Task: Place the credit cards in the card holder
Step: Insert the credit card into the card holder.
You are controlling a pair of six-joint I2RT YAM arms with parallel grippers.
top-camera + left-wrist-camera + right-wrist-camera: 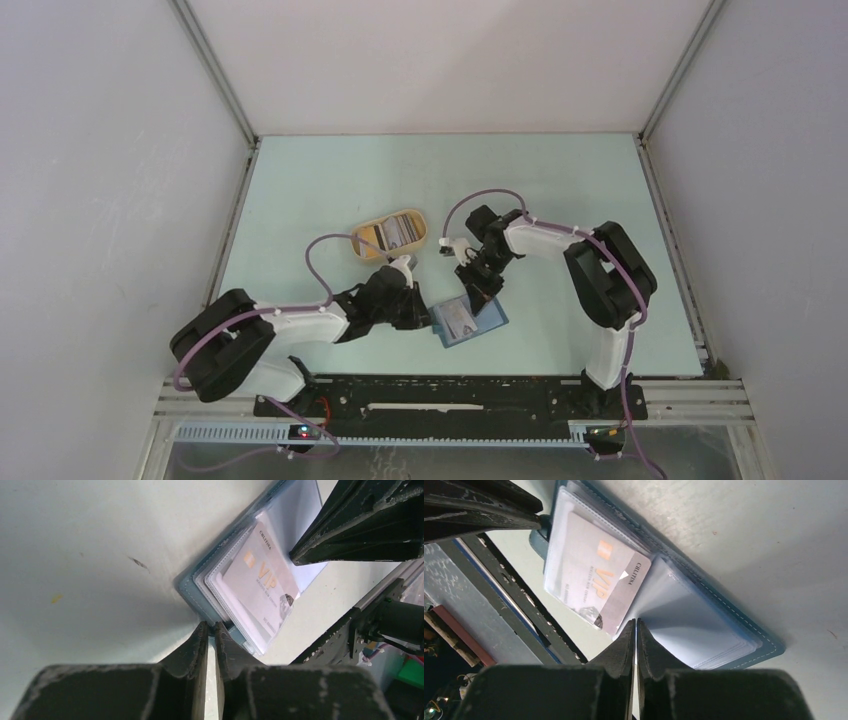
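Now | tilted down onto card holder (492, 316) | left fingers (197, 645) near-closed | right fingers (624, 647) closed

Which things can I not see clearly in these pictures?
- Top view: the cards in the tray are too small to count or read.
- Left wrist view: the small print on the VIP card is blurred; the top edge cuts off the wallet.
- Left wrist view: its own fingers hide whether the left tool pinches the wallet.
- Right wrist view: its own fingers hide whether the right tool grips a sleeve.
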